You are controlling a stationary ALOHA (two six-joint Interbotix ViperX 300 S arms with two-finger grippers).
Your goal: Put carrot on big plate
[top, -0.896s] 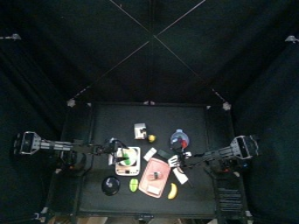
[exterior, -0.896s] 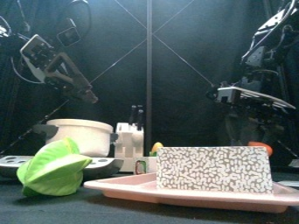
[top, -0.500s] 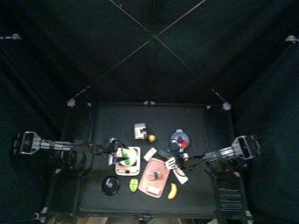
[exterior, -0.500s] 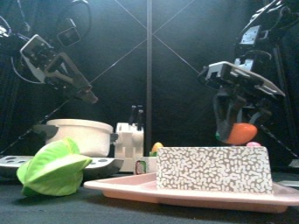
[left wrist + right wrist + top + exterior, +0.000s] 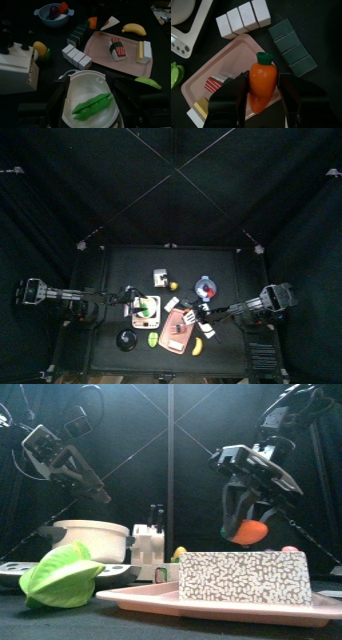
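My right gripper (image 5: 264, 79) is shut on the orange carrot (image 5: 263, 85), green top away from the wrist. It holds it in the air over the far edge of the big salmon-pink plate (image 5: 232, 70). In the front view the carrot (image 5: 247, 532) hangs above a speckled block (image 5: 245, 576) on the plate (image 5: 147, 598). In the top view the right gripper (image 5: 201, 318) is at the plate's (image 5: 175, 333) right side. My left gripper (image 5: 92, 87) is open and empty, raised above a white pot (image 5: 87, 87) holding a green pea pod (image 5: 92, 104).
On the plate lie a sushi piece (image 5: 117, 46) and a pale yellow block (image 5: 144, 51). Around it are white blocks (image 5: 241, 17), dark green blocks (image 5: 294, 47), a banana (image 5: 133, 28), a blue-rimmed bowl (image 5: 52, 15) and a green star fruit.
My right gripper has lifted the carrot from behind the speckled block and carried it left, over the plate's edge. The left arm has not moved.
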